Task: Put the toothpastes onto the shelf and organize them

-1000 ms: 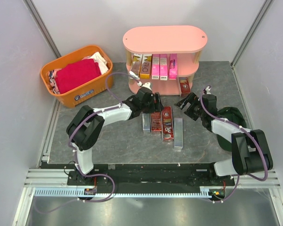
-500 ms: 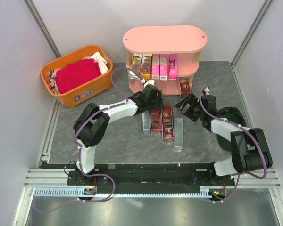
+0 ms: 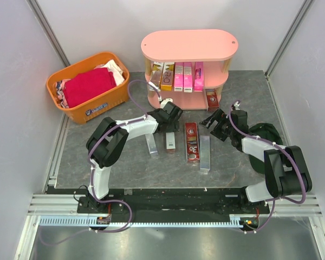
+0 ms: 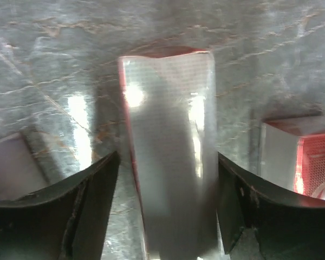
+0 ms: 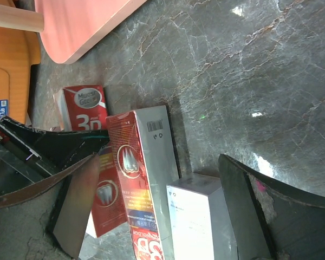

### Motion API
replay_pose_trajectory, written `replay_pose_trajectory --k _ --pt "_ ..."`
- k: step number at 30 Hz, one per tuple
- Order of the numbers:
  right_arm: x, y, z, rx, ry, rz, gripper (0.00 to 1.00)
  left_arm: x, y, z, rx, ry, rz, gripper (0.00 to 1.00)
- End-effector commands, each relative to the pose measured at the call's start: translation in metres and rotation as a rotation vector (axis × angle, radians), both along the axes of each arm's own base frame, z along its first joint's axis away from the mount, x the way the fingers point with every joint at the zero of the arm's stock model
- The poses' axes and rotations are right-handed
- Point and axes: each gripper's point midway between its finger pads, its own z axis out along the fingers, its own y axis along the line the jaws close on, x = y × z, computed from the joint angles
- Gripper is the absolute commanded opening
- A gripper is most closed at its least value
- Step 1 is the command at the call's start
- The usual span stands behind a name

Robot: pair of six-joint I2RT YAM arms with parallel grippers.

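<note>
Silver toothpaste (image 3: 151, 144) shifted left; left pincer (image 4: 168, 160) straddles carton (image 4: 168, 119).

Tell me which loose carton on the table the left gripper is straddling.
The second carton from the left, silver-faced with red edges: it alone lies between the open left gripper's fingers.

The grey table (image 3: 124, 162) carries four loose cartons (image 3: 192, 142) (two silver), the shelf (image 3: 189, 46) and a basket (image 3: 84, 112).

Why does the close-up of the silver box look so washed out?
Left wrist view: bright glare streaks on the silver carton and the polished table, everything soft. Right wrist view: sharper, only small glints on the table. Top view: even light.
</note>
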Motion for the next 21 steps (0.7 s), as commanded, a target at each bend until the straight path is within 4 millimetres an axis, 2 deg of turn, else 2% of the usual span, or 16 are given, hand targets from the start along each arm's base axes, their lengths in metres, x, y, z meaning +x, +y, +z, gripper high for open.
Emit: replay_pose_trajectory --k 1,7,11,12,14,15,17,18,21 --pt "0.002 0.003 0.004 0.003 -0.033 0.019 0.98 -0.016 0.018 -0.027 0.097 0.078 -0.009 0.70" --pt "0.000 0.003 0.009 0.003 -0.041 0.024 0.98 -0.017 0.019 -0.017 0.085 0.063 -0.015 0.33" --pt "0.000 0.003 0.019 -0.002 -0.064 0.030 0.98 -0.020 0.022 -0.001 0.062 0.035 -0.010 0.30" --pt "-0.001 0.003 0.020 -0.003 -0.063 0.033 0.98 -0.019 0.021 0.014 0.038 0.009 -0.011 0.30" --pt "-0.001 0.003 0.027 -0.005 -0.077 0.035 0.98 -0.021 0.023 0.027 0.017 -0.019 -0.010 0.30" --pt "-0.002 0.003 0.032 -0.006 -0.086 0.037 0.98 -0.020 0.024 0.047 -0.009 -0.052 -0.007 0.30" --pt "0.000 0.004 0.045 -0.010 -0.118 0.041 0.98 -0.022 0.027 0.066 -0.034 -0.091 -0.004 0.30" --pt "-0.001 0.004 0.048 -0.013 -0.120 0.042 0.98 -0.021 0.028 0.091 -0.068 -0.140 -0.005 0.30" --pt "-0.001 0.008 0.063 -0.011 -0.149 0.052 0.98 -0.023 0.032 0.124 -0.108 -0.213 -0.009 0.30"
